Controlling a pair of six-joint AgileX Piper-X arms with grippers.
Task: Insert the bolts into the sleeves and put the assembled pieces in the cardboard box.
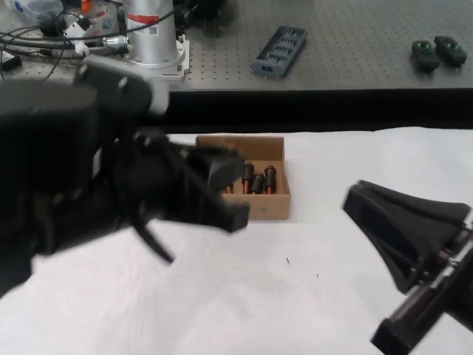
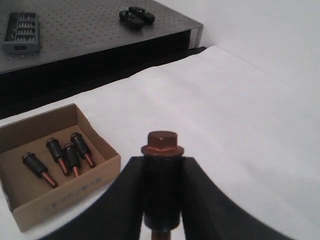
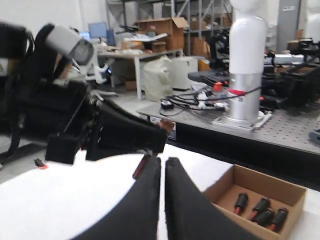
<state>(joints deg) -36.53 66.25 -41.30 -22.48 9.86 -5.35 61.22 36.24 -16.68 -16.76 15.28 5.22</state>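
Left gripper (image 2: 161, 166) fingers (image 2: 129, 190) are clamped on a black sleeve (image 2: 160, 192), one on each side. The sleeve stands upright between them. A copper bolt (image 2: 160, 142) sits in it, hex head on top, a bit of shank poking out below. This held piece is up in the air above the white cloth (image 2: 235, 110), near the cardboard box (image 2: 67, 199) but not over it in the left wrist view.

Right gripper (image 3: 163, 172) fingers (image 3: 186, 205) are pressed together with only a thin slit between them and nothing in it. It hangs over the cloth, well apart from the box on the right side in the high view.

The box is open-topped and sits on the cloth near the far edge. Four assembled pieces (image 2: 71, 157) lie inside, side by side, black sleeve ends toward the far wall, copper shanks toward the near wall.

Behind the cloth is a perforated metal bench (image 1: 347, 37). A grey bit case (image 1: 280, 49) and two small black parts (image 1: 439, 52) rest on it, and a white arm base (image 1: 151, 33) stands there with cables (image 1: 44, 37) beside it.
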